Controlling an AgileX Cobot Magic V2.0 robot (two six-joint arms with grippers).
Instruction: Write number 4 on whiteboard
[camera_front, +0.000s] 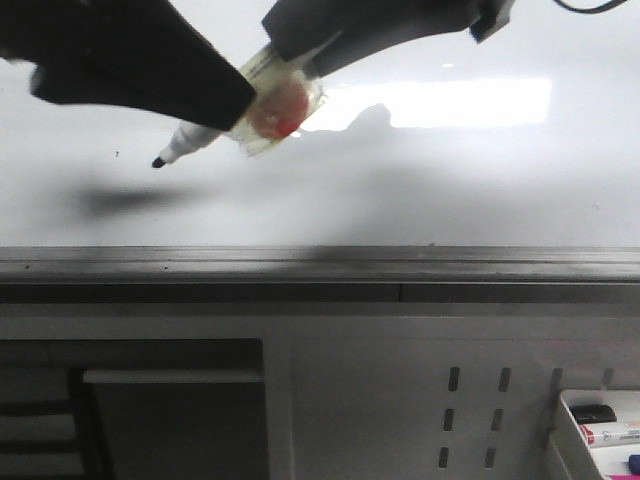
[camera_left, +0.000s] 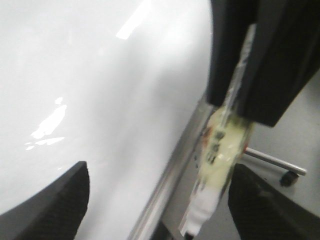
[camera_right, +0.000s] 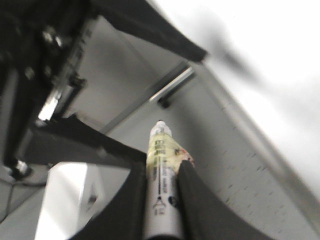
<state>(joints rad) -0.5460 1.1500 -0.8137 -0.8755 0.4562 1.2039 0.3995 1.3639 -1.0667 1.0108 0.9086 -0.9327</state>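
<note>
The whiteboard (camera_front: 400, 190) fills the upper half of the front view, with a grey metal lower edge (camera_front: 320, 262) and a bright light reflection. No marker strokes and no number 4 show on it. My right gripper (camera_front: 300, 45) comes from the upper right and is shut on a white marker (camera_front: 200, 140) wrapped in yellowish tape. The marker's black tip (camera_front: 158, 162) points down-left and its shadow lies apart from it. The right wrist view shows the marker (camera_right: 161, 150) pinched between the fingers. My left gripper (camera_front: 215, 100) is open beside the marker (camera_left: 220, 145), not gripping it.
Below the board's edge is a perforated grey panel (camera_front: 470, 420). A white tray (camera_front: 570, 440) with markers stands at the bottom right. A dark opening (camera_front: 130, 420) is at the lower left. The whiteboard also shows in the left wrist view (camera_left: 100, 75).
</note>
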